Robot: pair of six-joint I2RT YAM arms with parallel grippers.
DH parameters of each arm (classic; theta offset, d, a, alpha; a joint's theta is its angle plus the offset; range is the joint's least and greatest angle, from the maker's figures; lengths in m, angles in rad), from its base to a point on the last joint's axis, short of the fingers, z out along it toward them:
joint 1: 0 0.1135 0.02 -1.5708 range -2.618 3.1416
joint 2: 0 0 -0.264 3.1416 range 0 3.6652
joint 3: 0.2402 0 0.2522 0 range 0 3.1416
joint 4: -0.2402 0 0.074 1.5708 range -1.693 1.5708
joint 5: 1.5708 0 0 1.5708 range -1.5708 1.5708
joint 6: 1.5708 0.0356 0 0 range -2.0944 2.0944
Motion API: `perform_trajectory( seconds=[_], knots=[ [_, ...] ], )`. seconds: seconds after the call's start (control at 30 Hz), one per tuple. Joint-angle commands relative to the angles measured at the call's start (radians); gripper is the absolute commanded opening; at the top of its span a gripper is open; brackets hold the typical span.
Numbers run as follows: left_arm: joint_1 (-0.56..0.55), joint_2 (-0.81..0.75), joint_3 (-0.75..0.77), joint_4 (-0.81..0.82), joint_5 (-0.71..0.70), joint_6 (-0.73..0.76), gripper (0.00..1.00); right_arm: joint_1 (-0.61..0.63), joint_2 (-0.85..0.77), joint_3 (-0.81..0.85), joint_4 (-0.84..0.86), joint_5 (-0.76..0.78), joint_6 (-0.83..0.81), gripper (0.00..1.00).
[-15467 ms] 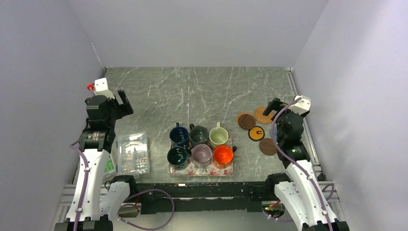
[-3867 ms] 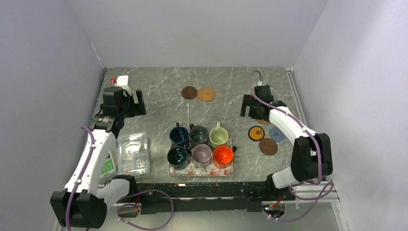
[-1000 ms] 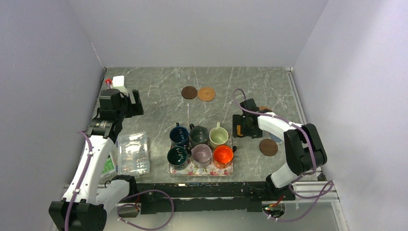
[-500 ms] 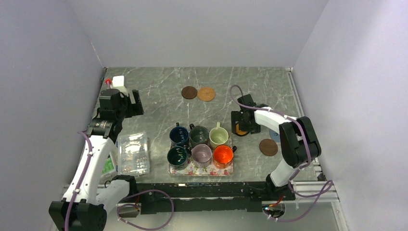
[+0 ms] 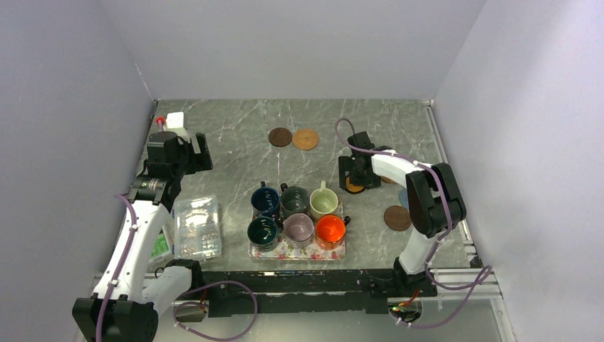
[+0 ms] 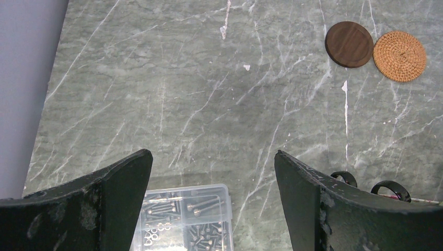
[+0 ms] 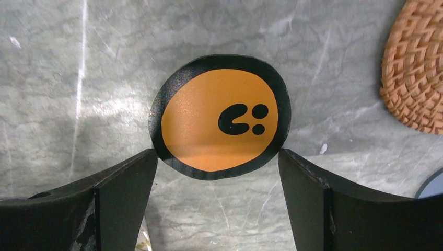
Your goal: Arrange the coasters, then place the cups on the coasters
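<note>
One orange coaster [image 7: 219, 125], black symbol [image 7: 241, 118] printed, straddled by right gripper [image 7: 217, 152], hold uncertain, left gripper [image 6: 211, 152] spread wide.

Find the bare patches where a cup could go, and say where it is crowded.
Bare marble lies between the brown coaster and the left gripper, and along the far wall. Crowded: the tray packed with cups, and coasters around the right gripper.

From above, the black-rimmed orange coaster [image 5: 349, 188] is largely covered by the right hand [image 5: 355, 174], and a blue-grey disc [image 5: 403, 197] is half hidden by the right arm [image 5: 420, 187]. At the right wrist, a tan woven coaster [image 7: 415, 68] is cut by the edge. Contact between the fingers [image 7: 130, 183] and the coaster rim cannot be told. At the left wrist, the clear screw box [image 6: 185, 214] is cut off below, and only two mug handles [image 6: 391, 188] are seen.
</note>
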Motion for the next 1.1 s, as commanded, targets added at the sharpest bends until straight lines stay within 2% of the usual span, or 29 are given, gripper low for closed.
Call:
perform_trajectory(
  seconds=[0.0, 0.43, 1.07],
  knots=[
    [0.007, -0.004, -0.005, 0.03, -0.008, -0.012, 0.94, -0.004, 0.084, 0.026, 0.041, -0.024, -0.022, 0.9],
    [0.007, 0.001, -0.004, 0.032, -0.003, -0.014, 0.94, 0.019, 0.221, 0.216, 0.046, -0.056, -0.061, 0.89],
    [0.008, 0.002, -0.004, 0.033, 0.004, -0.015, 0.94, 0.137, 0.369, 0.41, 0.055, -0.099, -0.068, 0.89]
  ],
)
